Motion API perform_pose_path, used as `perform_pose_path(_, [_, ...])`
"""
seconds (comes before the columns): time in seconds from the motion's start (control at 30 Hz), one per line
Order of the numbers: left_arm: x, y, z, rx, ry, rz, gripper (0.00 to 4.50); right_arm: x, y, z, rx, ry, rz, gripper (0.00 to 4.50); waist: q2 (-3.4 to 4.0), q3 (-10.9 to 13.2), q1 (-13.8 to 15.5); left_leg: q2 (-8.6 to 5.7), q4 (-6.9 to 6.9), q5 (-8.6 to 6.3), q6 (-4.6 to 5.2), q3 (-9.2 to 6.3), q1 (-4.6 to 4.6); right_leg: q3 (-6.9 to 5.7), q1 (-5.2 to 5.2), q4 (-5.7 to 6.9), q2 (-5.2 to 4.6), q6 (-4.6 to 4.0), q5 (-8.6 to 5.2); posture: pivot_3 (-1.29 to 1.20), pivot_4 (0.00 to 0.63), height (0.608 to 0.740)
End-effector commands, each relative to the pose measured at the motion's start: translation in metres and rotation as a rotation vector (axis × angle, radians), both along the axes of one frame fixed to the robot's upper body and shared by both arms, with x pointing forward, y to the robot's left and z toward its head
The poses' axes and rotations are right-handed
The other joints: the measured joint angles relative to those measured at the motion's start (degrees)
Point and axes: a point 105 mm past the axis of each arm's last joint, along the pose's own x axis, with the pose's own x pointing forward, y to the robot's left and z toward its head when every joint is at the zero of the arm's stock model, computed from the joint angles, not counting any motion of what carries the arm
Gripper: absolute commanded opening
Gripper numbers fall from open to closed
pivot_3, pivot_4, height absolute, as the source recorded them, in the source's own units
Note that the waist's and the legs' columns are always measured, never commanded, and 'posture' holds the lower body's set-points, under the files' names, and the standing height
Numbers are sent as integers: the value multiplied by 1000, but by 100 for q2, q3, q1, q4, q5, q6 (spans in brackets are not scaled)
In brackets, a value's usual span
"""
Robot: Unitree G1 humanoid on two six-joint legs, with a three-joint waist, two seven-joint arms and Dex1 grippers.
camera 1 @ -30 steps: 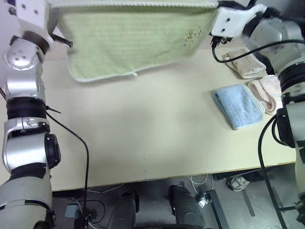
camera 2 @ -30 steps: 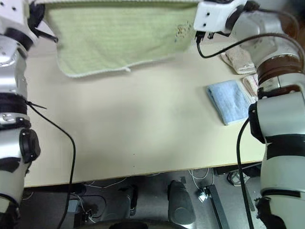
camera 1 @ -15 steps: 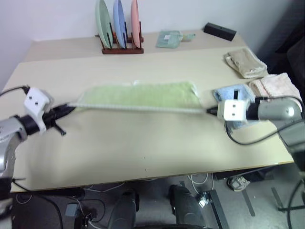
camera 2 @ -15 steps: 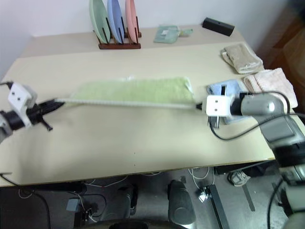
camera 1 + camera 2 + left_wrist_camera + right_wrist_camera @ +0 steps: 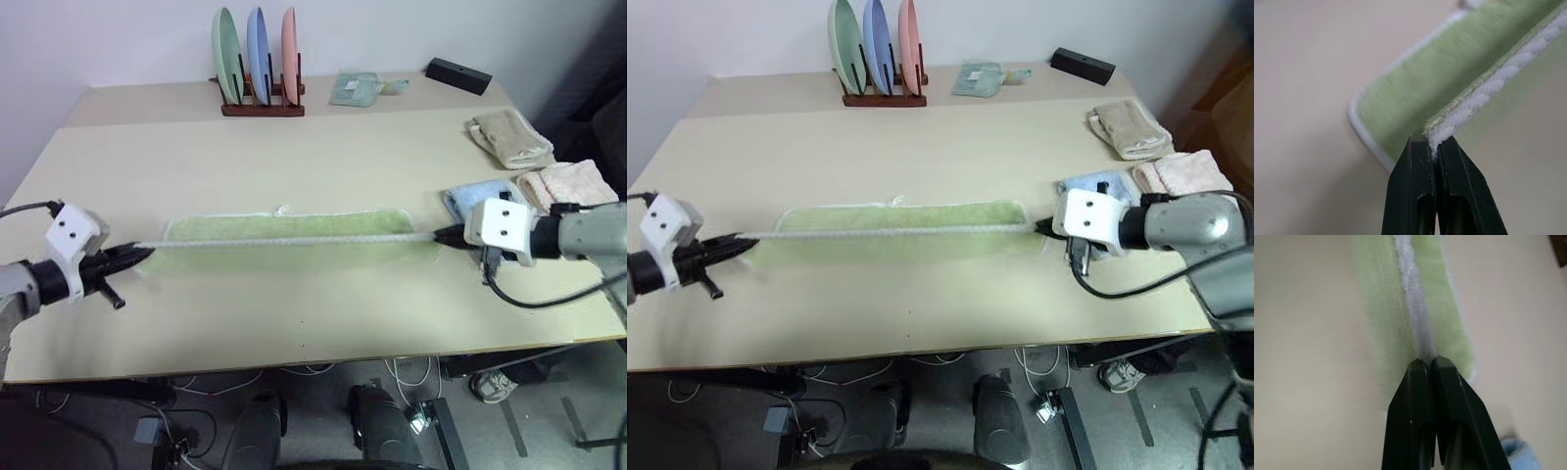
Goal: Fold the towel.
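The left pincer [image 5: 140,253] and right pincer [image 5: 439,235] are each pinching a corner of the towel [image 5: 284,227], stretching its white edge taut above the half lying on the tabletop [image 5: 294,313], so the first fold looks midway, next needing both corners laid onto the far edge.

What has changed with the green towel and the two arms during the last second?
Both end effectors, left and right, came down from high in front of the camera to table height, laying the green towel on the table, with its white edge stretched between them. Both stayed shut on it; the folded towels did not move.
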Motion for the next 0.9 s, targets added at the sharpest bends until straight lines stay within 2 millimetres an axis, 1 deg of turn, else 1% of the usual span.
perform_pose_path(0.03, [17, 13, -5, 34, -23, 57, 0, 27, -7, 1, -38, -63, -36, 29, 0, 0, -18, 0, 0, 0, 0, 1, -1, 0, -3, 1, 0, 3, 2, 0, 150, 740])
perform_pose_path(0.17, [36, 14, -15, 65, -21, 62, 0, 53, -3, -6, -29, -68, -33, 29, 0, 0, -35, 0, -5, 1, 0, 2, -5, 1, -16, 8, 1, 7, 4, 0, 150, 740])
perform_pose_path(0.33, [52, 12, -23, 59, -13, 63, 0, 76, 0, -18, -39, -62, -42, 29, 0, 0, -31, 0, -6, 1, 0, 3, -10, 0, -22, 10, 1, 10, 7, 0, 150, 740])
perform_pose_path(0.47, [58, 14, -26, 59, -12, 78, 0, 86, 4, -24, -35, -61, -41, 29, 0, 0, -34, -1, -7, 1, -1, 1, -11, 0, -23, 11, 1, 11, 8, 0, 150, 740])
perform_pose_path(0.67, [60, 13, -29, 19, 0, 93, 0, 91, 6, -27, -18, -61, -50, 29, 0, 0, -36, -1, -7, 1, -1, 0, -11, 1, -24, 13, 2, 12, 8, 0, 150, 740])
perform_pose_path(0.77, [61, 16, -29, -6, -7, 128, 874, 94, 4, -22, -12, -95, -70, 890, 0, 0, -36, -1, -6, 1, -1, 0, -10, 1, -24, 14, 2, 12, 8, 0, 150, 740])
perform_pose_path(0.83, [61, 17, -28, 3, -18, 140, 1805, 96, 2, -17, -13, -129, -84, 1821, 0, 0, -36, -1, -6, 1, -1, -1, -11, 1, -25, 15, 2, 12, 8, 0, 150, 740])
perform_pose_path(0.9, [63, 22, -25, 16, -52, 177, 2826, 99, -3, -8, -17, -185, -107, 2856, 0, 0, -36, -1, -7, 1, -1, -1, -11, 1, -25, 16, 2, 12, 8, 0, 150, 740])
